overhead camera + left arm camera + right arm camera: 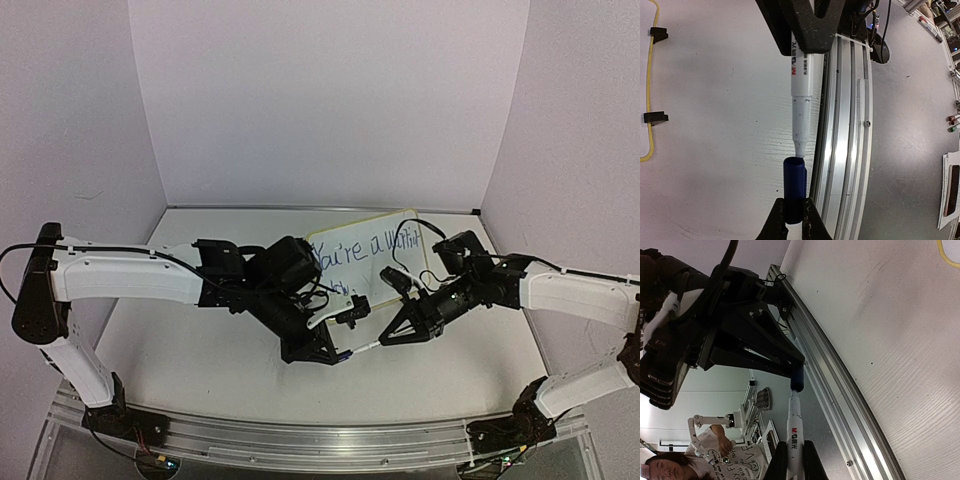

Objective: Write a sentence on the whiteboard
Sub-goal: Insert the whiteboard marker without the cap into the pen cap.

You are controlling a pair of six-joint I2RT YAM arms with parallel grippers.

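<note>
**Lying at the far middle of the surface: the lettered whiteboard, with marker and cap held just in front**

The whiteboard [380, 268] is seen flat on the surface [200, 340], at its far middle, and its near edge is partly covered by both arms. The sentence [360, 250] is written on it in blue, in two short lines. "You're a" can be read; the rest is too small to make out. In the left wrist view the board's yellow rim [648, 75] and two black clip feet [657, 34] are shown.

On the near side of the board, the marker [365, 346] is held roughly level between the two arms. Its white barrel is clamped in the right jaws, at the end of the right arm [580, 295]. The blue cap [795, 185] is clamped in the left jaws, at the end of the left arm [130, 275]. The marker's tip is set at the mouth of the cap; whether it only touches or is just inside cannot be told. Marker and cap are held over the near part of the surface, beside the aluminium rail [300, 440] along its near edge.
</note>
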